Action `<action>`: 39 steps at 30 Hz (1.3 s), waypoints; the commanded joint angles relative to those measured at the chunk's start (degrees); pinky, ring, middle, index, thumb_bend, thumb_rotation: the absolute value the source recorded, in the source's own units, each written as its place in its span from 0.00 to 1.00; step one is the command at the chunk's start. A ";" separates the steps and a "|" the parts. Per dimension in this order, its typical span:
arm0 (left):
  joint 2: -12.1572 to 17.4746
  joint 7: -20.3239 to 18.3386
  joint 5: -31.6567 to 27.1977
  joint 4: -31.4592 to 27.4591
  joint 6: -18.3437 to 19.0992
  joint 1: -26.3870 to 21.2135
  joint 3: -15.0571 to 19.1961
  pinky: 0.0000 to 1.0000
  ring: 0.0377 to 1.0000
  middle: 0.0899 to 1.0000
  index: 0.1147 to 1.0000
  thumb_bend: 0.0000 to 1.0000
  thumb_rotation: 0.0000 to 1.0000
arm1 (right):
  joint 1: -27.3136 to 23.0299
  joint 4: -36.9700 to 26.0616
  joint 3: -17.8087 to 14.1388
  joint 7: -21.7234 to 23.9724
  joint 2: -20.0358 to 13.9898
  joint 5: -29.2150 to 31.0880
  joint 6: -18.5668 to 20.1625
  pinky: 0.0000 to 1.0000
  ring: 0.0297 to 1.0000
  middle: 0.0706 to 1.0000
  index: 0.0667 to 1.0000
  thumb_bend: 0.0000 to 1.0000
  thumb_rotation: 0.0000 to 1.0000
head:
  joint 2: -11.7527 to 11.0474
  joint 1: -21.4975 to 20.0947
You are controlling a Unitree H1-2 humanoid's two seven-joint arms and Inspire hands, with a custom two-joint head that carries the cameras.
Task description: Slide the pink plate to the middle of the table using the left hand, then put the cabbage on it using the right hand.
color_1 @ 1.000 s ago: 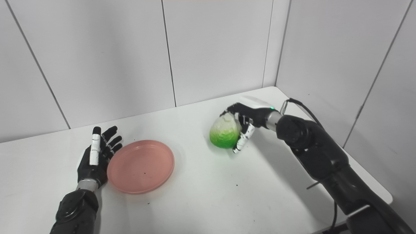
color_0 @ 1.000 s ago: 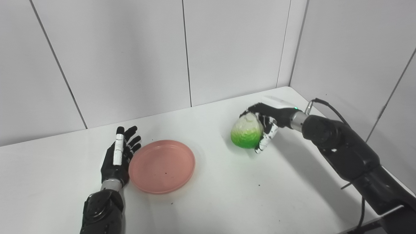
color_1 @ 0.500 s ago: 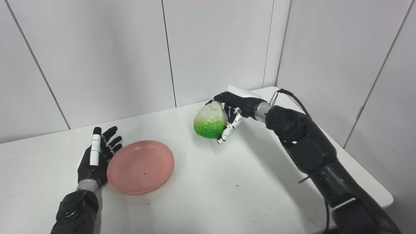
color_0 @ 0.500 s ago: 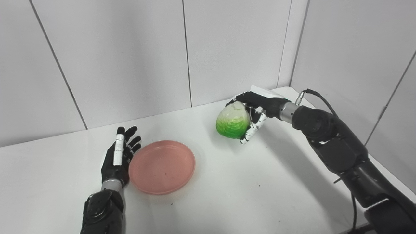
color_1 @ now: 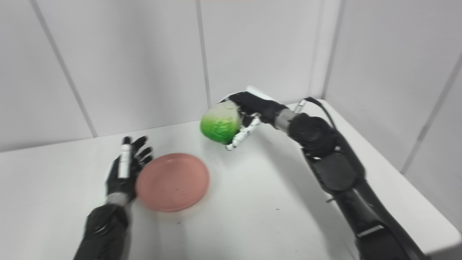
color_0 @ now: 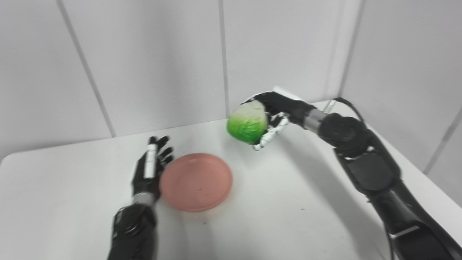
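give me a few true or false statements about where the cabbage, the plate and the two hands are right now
1. The right robot hand holds the cabbage up off the table. True.
2. The cabbage lies on the pink plate. False: the plate holds nothing, and the cabbage is in the air, farther back and to the right of it.
3. The left robot hand is open, its fingers spread, against the plate's left edge. True.
4. The left robot hand is lifting the plate. False: the plate lies flat on the table.
5. The cabbage is red. False: it is green with a pale top.
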 commanded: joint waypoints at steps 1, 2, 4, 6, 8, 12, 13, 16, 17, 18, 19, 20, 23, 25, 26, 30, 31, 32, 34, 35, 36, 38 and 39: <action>-1.61 1.26 0.58 2.39 2.06 1.63 -0.58 0.86 0.86 0.91 0.68 0.82 0.84 | -3.18 -0.29 -0.36 -1.53 0.53 0.83 -2.45 0.32 0.37 0.44 0.46 0.53 0.00 | -0.29 1.66; -1.74 1.38 0.58 2.43 1.96 1.63 -0.65 0.86 0.86 0.92 0.68 0.82 0.84 | -3.16 -0.20 -0.33 -1.60 0.75 0.90 -2.61 0.33 0.37 0.44 0.46 0.53 0.00 | -0.29 1.66; -2.15 1.51 0.60 2.98 1.27 1.48 -0.81 0.86 0.86 0.92 0.68 0.82 0.84 | -3.19 0.62 -0.11 -1.63 1.57 1.24 -3.51 0.33 0.37 0.44 0.46 0.53 0.00 | -0.52 4.63; -2.67 2.12 1.27 3.87 0.31 1.18 -1.34 0.87 0.87 0.93 0.66 0.82 0.84 | -3.27 1.66 0.40 -1.56 2.77 1.41 -4.39 0.32 0.36 0.44 0.46 0.53 0.00 | -0.55 5.41; -2.78 2.38 1.57 4.37 -0.20 1.01 -1.55 0.86 0.86 0.93 0.66 0.82 0.84 | -3.32 1.99 0.53 -1.53 3.10 1.41 -4.71 0.32 0.36 0.44 0.46 0.53 0.00 | -0.55 5.41; -3.10 4.08 3.58 6.15 -2.30 0.51 -2.83 0.78 0.83 0.92 0.65 0.82 0.87 | -3.54 3.22 1.37 -1.83 4.85 1.63 -6.40 0.30 0.34 0.44 0.46 0.53 0.00 | -0.69 8.66; -3.20 4.45 3.78 6.90 -2.74 0.28 -2.94 0.77 0.82 0.92 0.65 0.82 0.87 | -3.67 3.60 1.62 -1.86 5.14 1.58 -6.73 0.30 0.33 0.44 0.46 0.53 0.00 | -0.67 9.38; -3.53 5.12 4.38 8.22 -3.48 -0.16 -3.08 0.79 0.80 0.89 0.65 0.82 0.89 | -3.96 4.54 2.20 -1.73 5.53 1.30 -7.88 0.30 0.34 0.44 0.46 0.53 0.00 | -0.68 9.91; -3.59 5.20 4.48 8.46 -3.64 -0.25 -3.07 0.80 0.80 0.88 0.65 0.81 0.89 | -4.04 4.72 2.39 -1.74 5.62 1.13 -8.11 0.30 0.34 0.44 0.46 0.53 0.00 | -0.67 9.97; -3.63 5.24 4.55 8.65 -3.77 -0.32 -3.04 0.80 0.80 0.87 0.65 0.81 0.89 | -4.10 4.84 2.56 -1.78 5.66 1.04 -8.24 0.30 0.34 0.44 0.46 0.53 0.00 | -0.67 9.97; -3.74 5.43 4.64 8.82 -3.83 -0.43 -3.02 0.80 0.80 0.87 0.65 0.81 0.89 | -4.22 5.27 2.95 -1.79 5.80 0.87 -8.83 0.30 0.34 0.44 0.46 0.53 0.00 | -0.71 10.58; -3.82 5.56 4.72 8.97 -3.90 -0.52 -3.00 0.80 0.80 0.86 0.64 0.81 0.89 | -4.34 5.61 3.33 -1.83 5.96 0.66 -9.19 0.29 0.33 0.44 0.46 0.53 0.00 | -0.72 10.67; -3.97 5.85 4.88 9.32 -4.22 -0.71 -2.87 0.80 0.80 0.85 0.65 0.82 0.89 | -4.65 6.41 4.45 -2.15 6.30 -0.44 -9.90 0.29 0.32 0.44 0.46 0.53 0.00 | -0.75 10.86; -3.99 5.98 4.79 9.32 -4.30 -0.74 -2.73 0.80 0.80 0.85 0.66 0.82 0.89 | -4.77 6.76 4.96 -2.50 6.44 -1.25 -10.27 0.29 0.32 0.44 0.46 0.53 0.00 | -0.73 11.00; -3.95 6.02 4.74 9.33 -4.31 -0.77 -2.66 0.80 0.80 0.86 0.65 0.81 0.89 | -4.86 7.00 5.27 -2.78 6.59 -1.81 -10.39 0.28 0.32 0.44 0.46 0.53 0.00 | -0.73 11.00; -3.74 5.98 4.57 8.95 -3.91 -0.79 -2.42 0.77 0.80 0.87 0.65 0.81 0.89 | -5.25 7.76 7.60 -3.48 6.39 -5.19 -12.31 0.28 0.33 0.44 0.46 0.53 0.00 | -0.36 10.69; -3.70 5.92 4.54 8.78 -3.80 -0.76 -2.38 0.77 0.81 0.87 0.65 0.81 0.89 | -5.34 7.92 8.37 -3.63 6.15 -6.26 -13.30 0.28 0.33 0.44 0.46 0.53 0.00 | -0.36 10.69; -3.65 5.85 4.51 8.63 -3.70 -0.73 -2.36 0.76 0.80 0.87 0.66 0.82 0.89 | -5.41 8.01 8.86 -3.75 6.01 -6.98 -13.91 0.28 0.33 0.44 0.46 0.53 0.00 | -0.22 10.42; -3.50 5.83 4.70 8.36 -3.66 -0.63 -2.50 0.76 0.80 0.88 0.66 0.82 0.89 | -5.51 7.95 10.39 -4.16 5.59 -9.67 -14.88 0.28 0.33 0.44 0.46 0.53 0.00 | -0.16 10.17; -3.41 5.83 4.86 8.18 -3.66 -0.56 -2.61 0.78 0.80 0.87 0.65 0.81 0.90 | -5.55 7.84 11.24 -4.37 5.37 -11.30 -15.27 0.29 0.34 0.44 0.46 0.53 0.00 | -0.08 10.04; -3.36 5.83 4.92 8.08 -3.67 -0.51 -2.66 0.78 0.80 0.87 0.65 0.81 0.90 | -5.60 7.77 12.21 -4.51 5.09 -12.98 -15.79 0.29 0.34 0.44 0.46 0.53 0.00 | -0.08 10.04; -3.31 5.80 4.92 7.91 -3.64 -0.43 -2.69 0.79 0.80 0.88 0.64 0.81 0.90 | -5.66 7.84 13.44 -4.61 4.78 -15.02 -16.93 0.29 0.34 0.44 0.46 0.53 0.00 | 0.12 9.93; -3.31 5.79 4.92 7.86 -3.62 -0.40 -2.69 0.79 0.80 0.88 0.64 0.81 0.90 | -5.67 7.89 13.63 -4.63 4.74 -15.48 -17.25 0.29 0.34 0.44 0.46 0.53 0.00 | 0.12 9.93</action>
